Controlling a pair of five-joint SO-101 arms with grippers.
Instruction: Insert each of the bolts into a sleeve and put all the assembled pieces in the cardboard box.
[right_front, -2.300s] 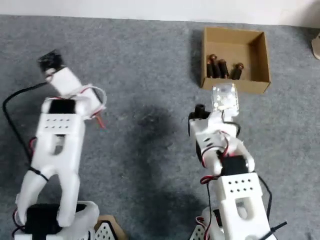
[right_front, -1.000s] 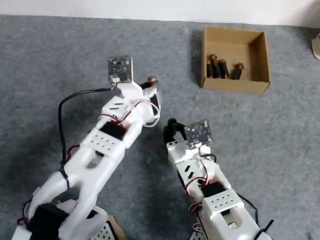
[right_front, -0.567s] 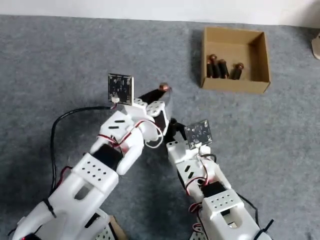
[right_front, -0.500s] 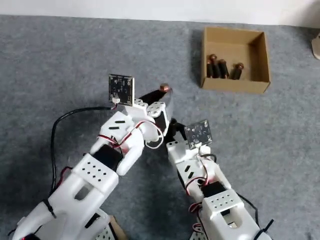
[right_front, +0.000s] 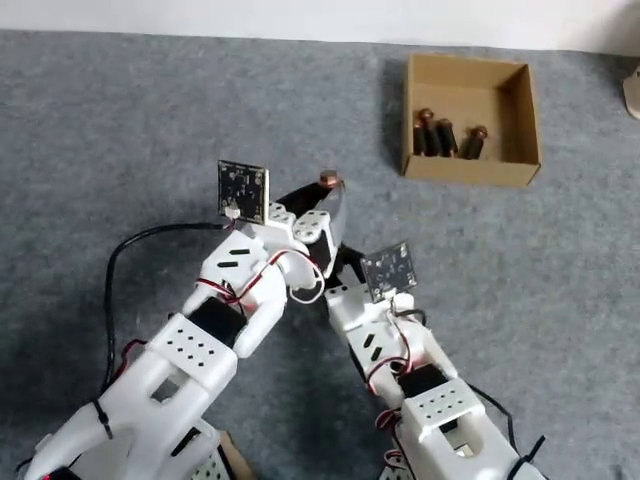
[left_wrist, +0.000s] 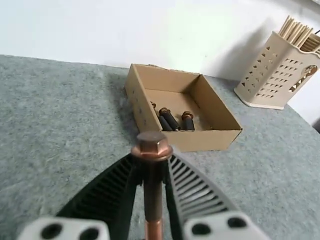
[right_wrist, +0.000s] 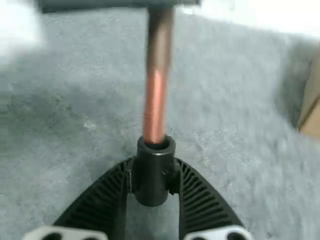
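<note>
While the bolt (left_wrist: 153, 192) is being gripped by the closed left end effector (left_wrist: 151, 162), its tip is being held in the sleeve (right_wrist: 154, 181) clamped by the right end effector (right_wrist: 154, 167), over the middle of the surface (right_front: 150, 110), apart from the cardboard box (right_front: 521, 95).

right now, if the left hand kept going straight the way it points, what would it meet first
Probably the cardboard box: in the left wrist view it lies ahead of the left hand and its bolt, with carpet between. Depth is unclear.
</note>
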